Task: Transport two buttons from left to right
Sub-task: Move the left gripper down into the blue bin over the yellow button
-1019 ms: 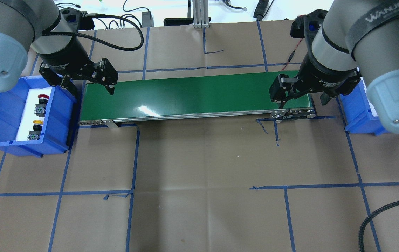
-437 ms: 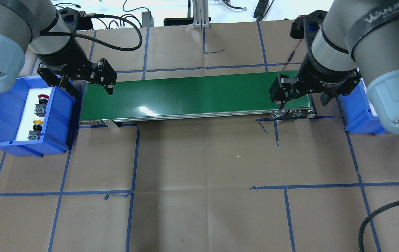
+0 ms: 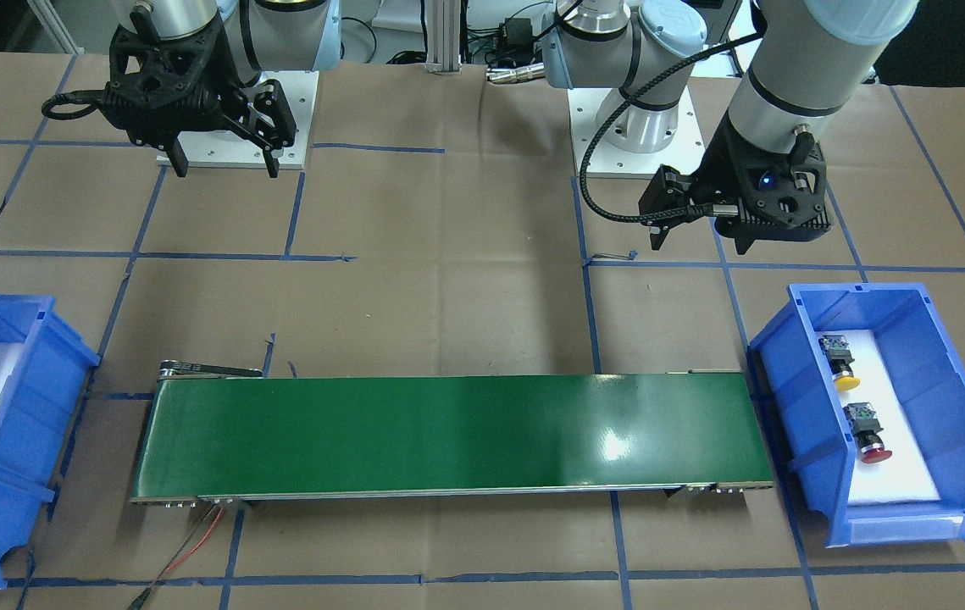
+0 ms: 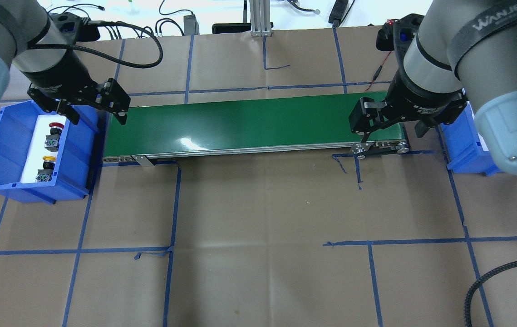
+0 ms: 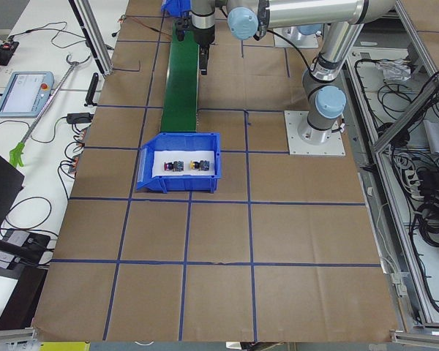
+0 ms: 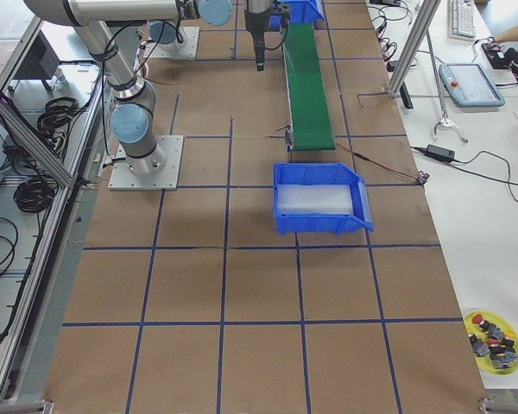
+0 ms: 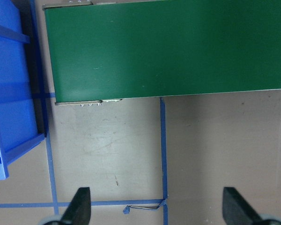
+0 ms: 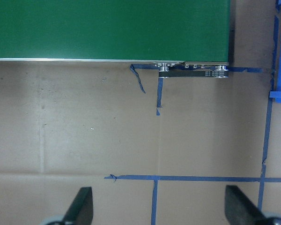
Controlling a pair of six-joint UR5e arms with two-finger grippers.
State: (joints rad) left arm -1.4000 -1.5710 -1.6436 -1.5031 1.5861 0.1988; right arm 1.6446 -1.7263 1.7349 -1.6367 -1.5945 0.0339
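Buttons first: the red button (image 4: 53,135) and the yellow button (image 4: 46,169) both lie on the white liner of the left bin (image 4: 79,154), red farther from me, yellow nearer, with a gap between them. Nothing has crossed yet, so I judge this is the very start of the job.

My left fingers (image 4: 120,106) are spread wide and empty, hanging above the bare counter on my side of the belt (image 4: 249,122), near its left end. My left wrist camera confirms it: belt end, bare counter (image 4: 263,227), a slice of blue wall, and no button between the tips.

So the step in hand, as I read it, is getting over the bin for the first pick. To do it well, I slide further out over the liner until one button sits dead centre between the tips. I want the flat sides of the block body, not the round cap, which would likely slip. I go down straight, clear of the bin wall and clear of the other button, then close gently.

My right fingers (image 4: 362,119) are also apart and empty, hovering over the bare counter on my side of the belt, short of its right end.
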